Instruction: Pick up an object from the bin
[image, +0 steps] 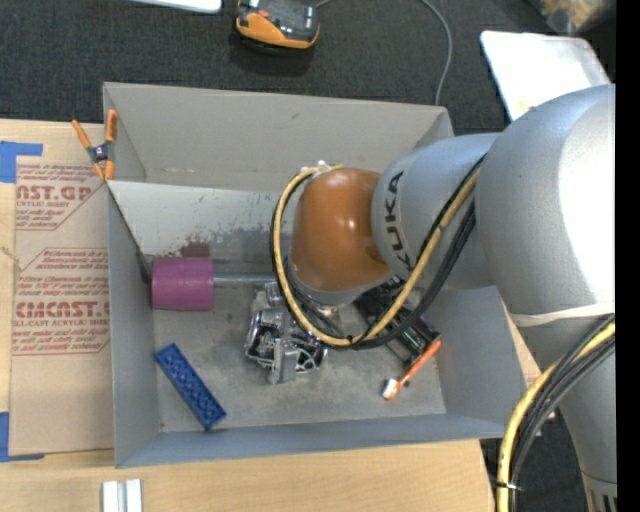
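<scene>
My gripper (283, 352) hangs low over the middle of the bin floor, below the arm's orange cover. A purple cylinder (182, 283) lies on its side to the upper left of it, against the bin's back wall. A flat blue studded brick (189, 386) lies slantwise at the bin's front left, apart from the gripper. To the right, an orange and white pen (411, 369) lies tilted on the floor next to a black object (409, 337) partly hidden under the arm.
The arm comes in from the right and covers the bin's right and back middle. Bare bin floor shows between the gripper and the blue brick and along the front wall.
</scene>
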